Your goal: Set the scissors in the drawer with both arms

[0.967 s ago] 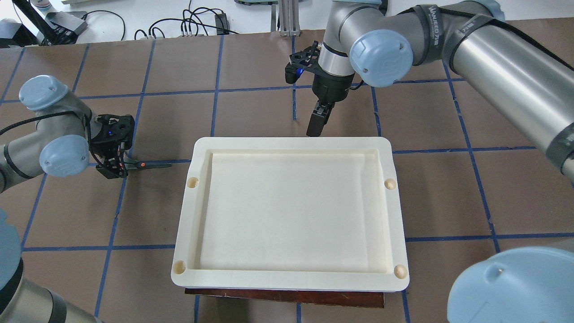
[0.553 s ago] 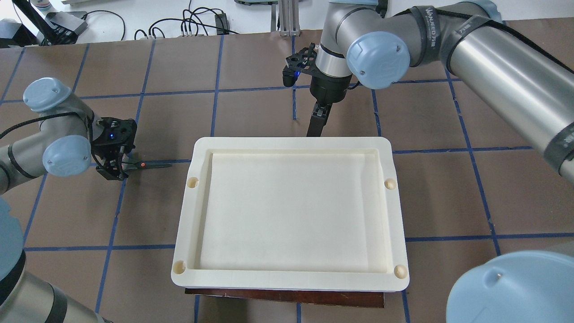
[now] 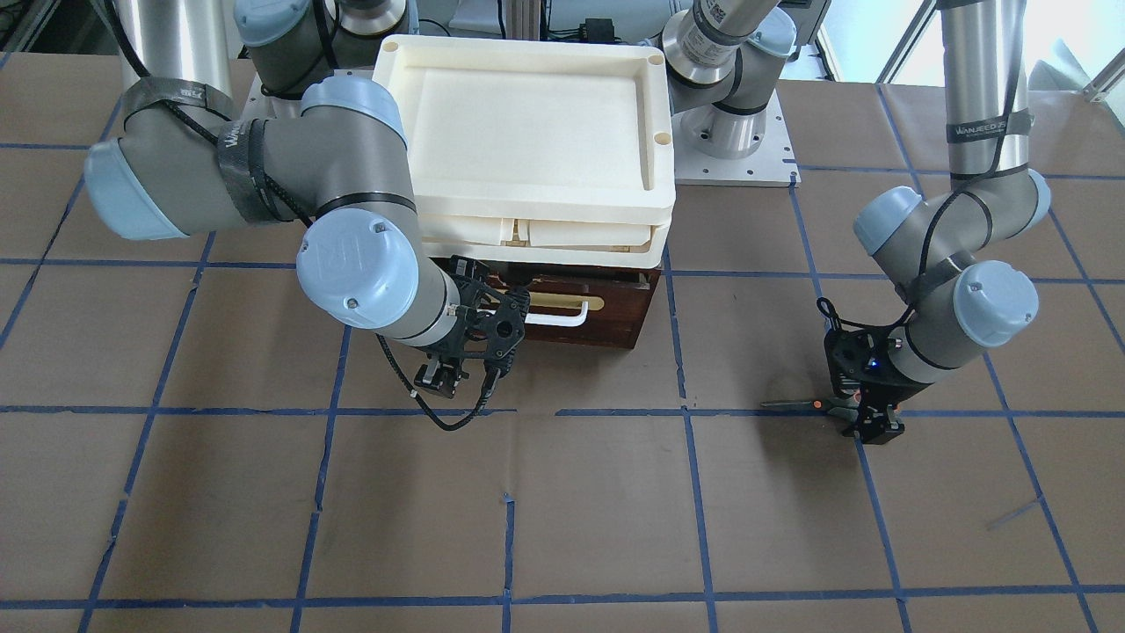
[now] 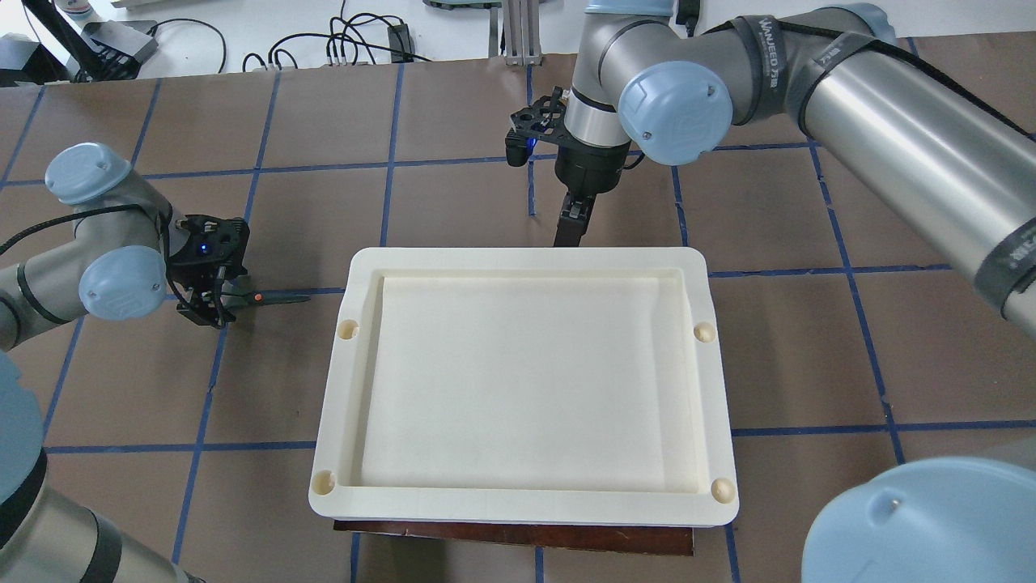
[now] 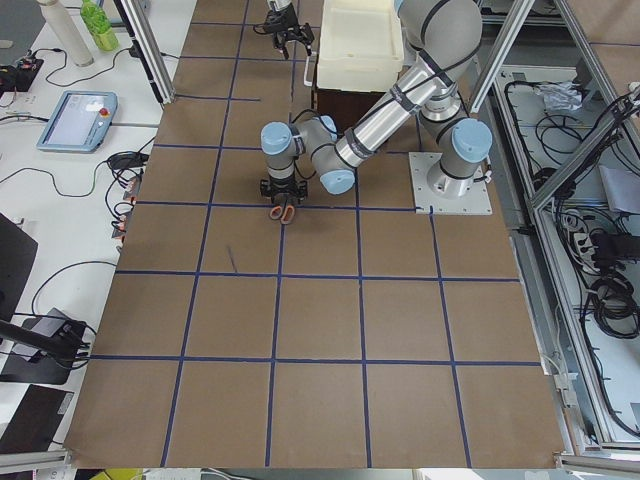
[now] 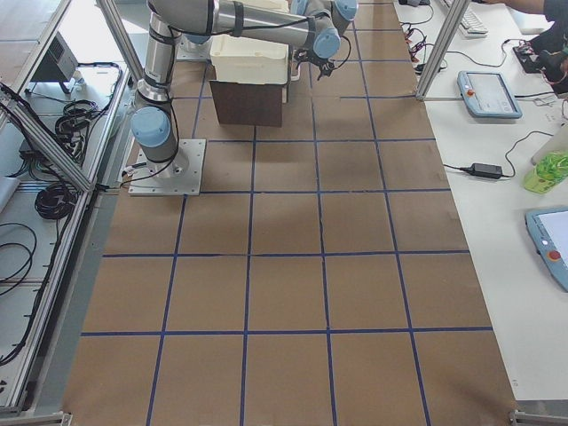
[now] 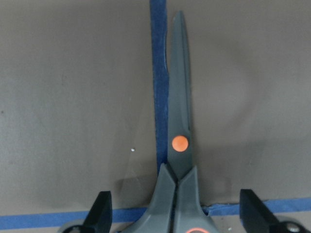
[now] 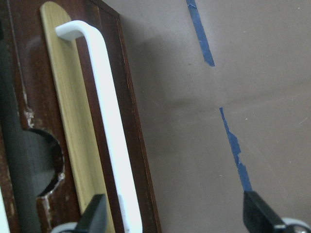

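The scissors [image 7: 179, 126] lie flat on the brown table along a blue tape line, with dark grey handles and an orange pivot dot. They also show in the overhead view [image 4: 267, 298] and the front view [image 3: 809, 404]. My left gripper [image 4: 206, 312] is low over the handles, open, one finger on each side [image 7: 177, 213]. The dark brown drawer [image 3: 615, 312] sits closed under the cream trays, its white bar handle [image 8: 109, 131] facing away from the robot. My right gripper [image 8: 176, 218] is open just in front of the handle, which lies near one finger [image 8: 95, 218].
Stacked cream plastic trays [image 4: 526, 257] rest on top of the drawer box and hide it from above except a brown strip [image 4: 518, 536]. The table is brown with blue tape grid lines. Cables and gear lie beyond the far edge [image 4: 348, 44].
My right wrist has shifted slightly left and nearer while its fingertips stay by the tray's far edge. The left gripper has settled a little at the scissors handles. The scissors have not moved.
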Robot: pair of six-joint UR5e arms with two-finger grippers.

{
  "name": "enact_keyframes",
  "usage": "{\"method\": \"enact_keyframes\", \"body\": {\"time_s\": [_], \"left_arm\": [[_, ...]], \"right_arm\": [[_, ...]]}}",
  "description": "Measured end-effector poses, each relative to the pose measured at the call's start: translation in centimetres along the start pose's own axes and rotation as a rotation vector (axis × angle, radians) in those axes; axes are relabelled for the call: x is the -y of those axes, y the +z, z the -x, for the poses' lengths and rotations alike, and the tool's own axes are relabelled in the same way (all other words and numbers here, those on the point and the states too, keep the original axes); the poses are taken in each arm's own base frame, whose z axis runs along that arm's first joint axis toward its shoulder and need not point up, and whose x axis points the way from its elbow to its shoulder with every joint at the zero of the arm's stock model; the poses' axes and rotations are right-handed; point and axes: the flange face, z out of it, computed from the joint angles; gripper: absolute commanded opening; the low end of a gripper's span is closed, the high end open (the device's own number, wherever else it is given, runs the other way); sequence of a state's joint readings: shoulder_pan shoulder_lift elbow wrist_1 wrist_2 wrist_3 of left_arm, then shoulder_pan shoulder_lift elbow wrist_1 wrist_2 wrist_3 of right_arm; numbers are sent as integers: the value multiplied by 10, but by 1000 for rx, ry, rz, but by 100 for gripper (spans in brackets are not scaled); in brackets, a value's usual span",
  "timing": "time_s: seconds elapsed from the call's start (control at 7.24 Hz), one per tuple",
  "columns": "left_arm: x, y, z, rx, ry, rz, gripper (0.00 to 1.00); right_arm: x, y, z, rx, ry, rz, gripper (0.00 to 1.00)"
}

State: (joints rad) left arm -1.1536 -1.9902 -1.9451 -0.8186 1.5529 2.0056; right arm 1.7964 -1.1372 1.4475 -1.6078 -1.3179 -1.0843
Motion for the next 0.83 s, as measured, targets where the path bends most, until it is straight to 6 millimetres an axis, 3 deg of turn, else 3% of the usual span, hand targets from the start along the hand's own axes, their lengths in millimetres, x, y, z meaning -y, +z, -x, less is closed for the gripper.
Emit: {"method": "enact_keyframes", "body": {"time_s": [0.28, 0.41, 0.83], "left_arm": [[1, 2, -1, -3, -21, -6, 39], [1, 2, 0, -3, -27, -6, 28], [0, -2, 0, 4, -33, -4, 15]], "right_arm": [[0, 8, -2, 12, -9, 7, 100], [1, 12, -4, 16, -13, 9, 100], [1, 16, -5, 20, -18, 12, 100]]}}
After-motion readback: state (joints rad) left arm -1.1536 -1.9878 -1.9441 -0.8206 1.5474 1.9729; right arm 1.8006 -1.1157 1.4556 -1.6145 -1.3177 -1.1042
